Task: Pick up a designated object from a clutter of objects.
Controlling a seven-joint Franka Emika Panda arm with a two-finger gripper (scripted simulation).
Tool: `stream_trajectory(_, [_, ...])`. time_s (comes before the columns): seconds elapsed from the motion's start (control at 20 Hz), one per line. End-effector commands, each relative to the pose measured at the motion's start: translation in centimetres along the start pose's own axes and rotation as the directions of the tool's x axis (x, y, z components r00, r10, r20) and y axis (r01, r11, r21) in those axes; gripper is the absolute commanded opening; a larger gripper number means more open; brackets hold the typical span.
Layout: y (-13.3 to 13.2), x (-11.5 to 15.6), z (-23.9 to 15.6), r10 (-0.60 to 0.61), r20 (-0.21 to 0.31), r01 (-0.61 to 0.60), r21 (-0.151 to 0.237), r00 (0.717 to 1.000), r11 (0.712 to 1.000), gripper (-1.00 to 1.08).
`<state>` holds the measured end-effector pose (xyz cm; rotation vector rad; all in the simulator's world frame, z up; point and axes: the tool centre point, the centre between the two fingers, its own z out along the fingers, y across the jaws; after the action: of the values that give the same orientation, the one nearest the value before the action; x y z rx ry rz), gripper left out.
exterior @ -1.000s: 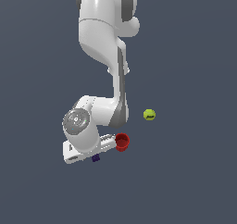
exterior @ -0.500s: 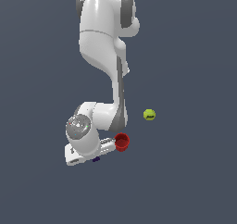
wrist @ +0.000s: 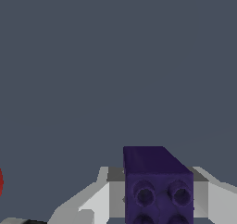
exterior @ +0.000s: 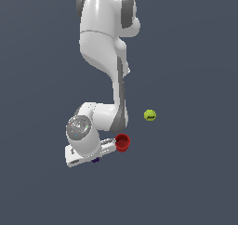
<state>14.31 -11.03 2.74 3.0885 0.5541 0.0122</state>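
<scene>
Nearest the wrist camera: dark purple block [wrist: 157,186], boxy, two round sockets showing on its facing side, seated between the two pale grey fingers [wrist: 99,202] of the gripper [wrist: 157,204]. One finger against each side of the block, so far as the wrist view shows; jaws drawn in on it, clamped. Sliver of red at the edge of the wrist view, the red cup [wrist: 1,181]. Beyond the block, only flat slate-grey floor [wrist: 115,56].

In the exterior view, hand of the arm low in the picture, at about seven o'clock from centre, wrist flange [exterior: 78,128] turned toward the camera. Block [exterior: 95,160] barely visible there as a dark purple speck peeking from beneath the white hand. Cannot tell from this view whether touching the floor or lifted clear.

Just beside the hand, at about three o'clock from it, red cup [exterior: 122,142], open mouth facing the camera, close against the arm's last link.

Farther off, at about two o'clock from the cup and well apart from it, yellow-green tennis ball [exterior: 149,115], alone on the floor.

Farthest, at twelve o'clock, white arm [exterior: 104,38] rising to the top edge of the exterior view.
</scene>
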Motion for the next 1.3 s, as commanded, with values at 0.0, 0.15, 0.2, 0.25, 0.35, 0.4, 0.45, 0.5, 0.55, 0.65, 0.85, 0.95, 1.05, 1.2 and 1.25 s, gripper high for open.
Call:
stream_trajectory(0.0, [0.0,0.0,0.0,0.0,0.0,0.0,0.0,1.0,1.0,-1.0])
stream_trajectory(0.15, [0.0,0.0,-0.2,0.0,0.0,0.0,0.0,1.0,1.0,-1.0])
stream_trajectory(0.2, [0.0,-0.1,-0.4,0.0,0.0,0.0,0.0,1.0,1.0,-1.0])
stream_trajectory(0.25, [0.1,-0.2,-0.7,0.0,0.0,0.0,0.0,1.0,1.0,-1.0])
stream_trajectory(0.35, [0.1,-0.3,-1.3,0.0,0.0,0.0,0.0,1.0,1.0,-1.0])
stream_trajectory(0.4, [0.2,-0.4,-1.7,0.0,0.0,0.0,0.0,1.0,1.0,-1.0])
stream_trajectory(0.45, [0.2,-0.5,-2.1,0.0,0.0,0.0,0.0,1.0,1.0,-1.0])
stream_trajectory(0.5, [0.3,-0.7,-2.7,0.0,0.0,0.0,0.0,1.0,1.0,-1.0])
stream_trajectory(0.55, [0.3,-0.8,-3.2,0.0,0.0,0.0,0.0,1.0,1.0,-1.0])
stream_trajectory(0.65, [0.5,-1.2,-4.5,0.0,0.0,0.0,0.0,1.0,1.0,-1.0])
stream_trajectory(0.85, [0.8,-2.1,-8.0,-0.001,0.001,0.001,0.001,1.0,1.0,-1.0])
stream_trajectory(0.95, [1.0,-2.6,-10.1,-0.001,0.001,0.001,0.001,1.0,1.0,-1.0])
stream_trajectory(1.05, [1.3,-3.2,-12.4,-0.001,0.002,0.001,0.002,1.0,1.0,-1.0])
stream_trajectory(1.2, [1.7,-4.1,-15.9,-0.001,0.002,0.001,0.002,1.0,1.0,-1.0])
stream_trajectory(1.25, [1.8,-4.4,-17.1,-0.001,0.002,0.001,0.002,1.0,1.0,-1.0])
